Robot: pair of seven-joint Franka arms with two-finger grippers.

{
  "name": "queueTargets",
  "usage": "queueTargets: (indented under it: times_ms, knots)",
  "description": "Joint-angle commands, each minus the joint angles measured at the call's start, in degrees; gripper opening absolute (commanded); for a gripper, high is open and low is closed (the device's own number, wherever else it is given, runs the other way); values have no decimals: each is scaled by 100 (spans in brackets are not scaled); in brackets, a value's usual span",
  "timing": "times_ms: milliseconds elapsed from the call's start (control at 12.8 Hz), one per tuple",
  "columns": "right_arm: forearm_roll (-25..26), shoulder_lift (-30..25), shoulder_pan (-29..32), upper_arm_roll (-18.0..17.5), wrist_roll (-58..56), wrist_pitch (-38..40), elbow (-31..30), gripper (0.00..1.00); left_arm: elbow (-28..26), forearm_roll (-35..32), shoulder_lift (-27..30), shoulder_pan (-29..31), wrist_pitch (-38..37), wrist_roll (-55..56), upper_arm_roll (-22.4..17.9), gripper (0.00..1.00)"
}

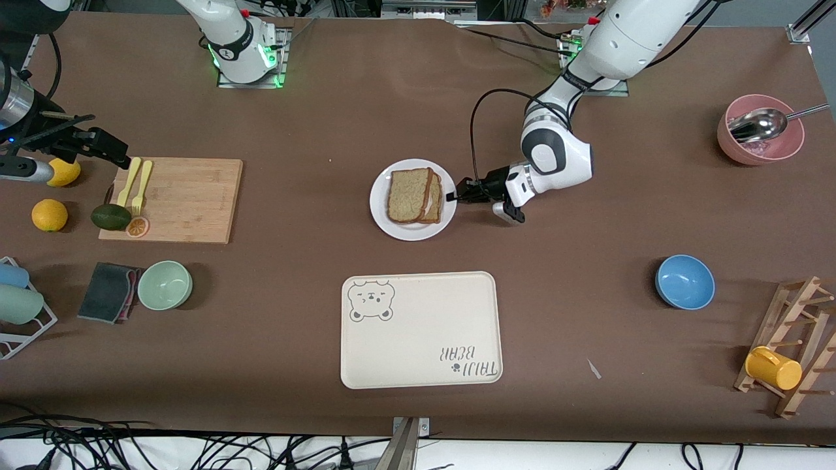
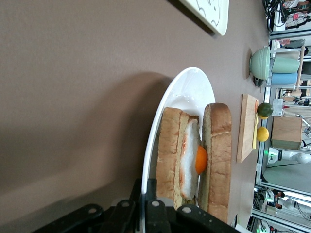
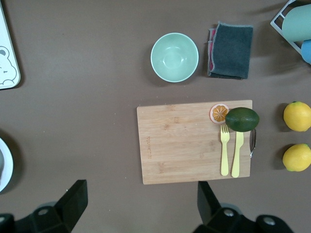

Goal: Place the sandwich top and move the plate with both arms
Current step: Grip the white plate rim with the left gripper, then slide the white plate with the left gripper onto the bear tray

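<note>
The small white plate [image 1: 385,219] sits mid-table and carries a sandwich. The sandwich top [image 1: 408,194], a speckled tan slice, lies on the stack. In the left wrist view the sandwich top [image 2: 218,155] rests over a fried egg [image 2: 200,160] and a lower slice [image 2: 170,150] on the plate [image 2: 189,87]. My left gripper [image 1: 454,196] is shut on the plate's rim at the side toward the left arm's end, and the rim runs between its fingers [image 2: 146,194]. My right gripper [image 1: 108,149] is open and empty, up by the cutting board [image 1: 179,199]; it also shows in the right wrist view [image 3: 141,208].
The bear-printed tray [image 1: 421,329] lies nearer the camera than the plate. The board holds a yellow fork, a yellow knife, an avocado [image 1: 111,217] and an orange slice. Lemons, a green bowl [image 1: 164,284], a cloth, a blue bowl [image 1: 684,282], a pink bowl [image 1: 761,140] and a mug rack stand around.
</note>
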State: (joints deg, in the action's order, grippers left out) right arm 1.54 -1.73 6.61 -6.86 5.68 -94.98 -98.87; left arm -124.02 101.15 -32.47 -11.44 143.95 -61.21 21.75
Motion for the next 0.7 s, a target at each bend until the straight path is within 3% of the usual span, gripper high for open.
queueTargets:
  times_ms: [0, 627]
  knots:
    - [-39, -30, 34, -9, 29, -12, 34, 100, 211, 265, 22, 45, 45, -75, 31, 0]
    - [-39, -47, 34, -9, 3, 50, 52, 100, 922, 204, -127, 194, 37, 162, -31, 0]
